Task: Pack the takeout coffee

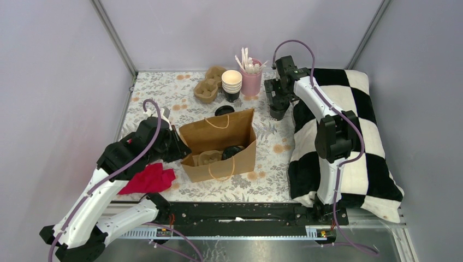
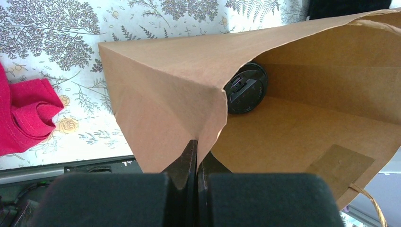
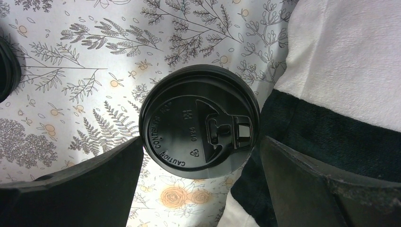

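Near the far edge of the table (image 1: 158, 90), toward the right corner: the takeout coffee (image 1: 277, 113), upright, with black lid (image 3: 199, 122) on. Word CAUTION readable in raised print on the lid. At both sides of it, the right gripper (image 3: 201, 142), fingers (image 3: 94, 184) spread wide. One finger right at the lid's rim; contact not possible to tell. Just beside, along the right edge: a checkered blanket (image 1: 355, 136).

In the middle of the table: an open paper bag (image 1: 218, 136), standing. Pinched at its left rim by the left gripper (image 2: 196, 153), both fingertips (image 2: 185, 163) pressed together on the paper. Inside the bag, at the bottom: a second lidded cup (image 2: 245, 89) and a cardboard cup carrier (image 1: 206, 158).

Near the far edge, about the middle: a stack of lidless cups (image 1: 231, 83), a pink cup with stirrers (image 1: 251, 82), an empty cardboard carrier (image 1: 209, 87). Between the stack and the bag: a loose black lid (image 1: 224, 111). Toward the near left corner, beside the left arm: a red cloth (image 1: 148, 179).
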### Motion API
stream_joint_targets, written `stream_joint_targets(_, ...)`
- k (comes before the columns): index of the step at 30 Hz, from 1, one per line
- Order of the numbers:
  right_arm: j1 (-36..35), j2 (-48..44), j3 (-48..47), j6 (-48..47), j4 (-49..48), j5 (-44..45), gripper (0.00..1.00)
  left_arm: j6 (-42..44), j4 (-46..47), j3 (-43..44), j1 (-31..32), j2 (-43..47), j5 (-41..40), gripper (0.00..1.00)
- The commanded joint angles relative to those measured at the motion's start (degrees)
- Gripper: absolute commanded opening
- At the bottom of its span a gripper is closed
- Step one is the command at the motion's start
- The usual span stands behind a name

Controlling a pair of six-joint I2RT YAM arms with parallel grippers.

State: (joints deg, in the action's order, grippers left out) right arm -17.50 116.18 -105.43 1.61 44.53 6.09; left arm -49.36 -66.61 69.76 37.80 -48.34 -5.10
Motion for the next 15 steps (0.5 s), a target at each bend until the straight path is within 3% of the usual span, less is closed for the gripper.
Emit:
stream_joint_targets(1,0.19,-2.01,-0.42,0.26,0.25,-0.86,1.00,-0.07,-0.19,-0.78,0.08,0.34,0.43,0.00)
stream_joint_targets(11,0.18,0.49,-2.13,0.07,0.58,-0.91,0.92,-0.46,-0.45,-0.81,0.08,0.79,0.27,0.00)
stream_joint_targets(15,0.18,0.75,-1.87,-0.02,0.45,-0.88,0.93,-0.47,-0.45,-0.89,0.08,0.85,0.31,0.00)
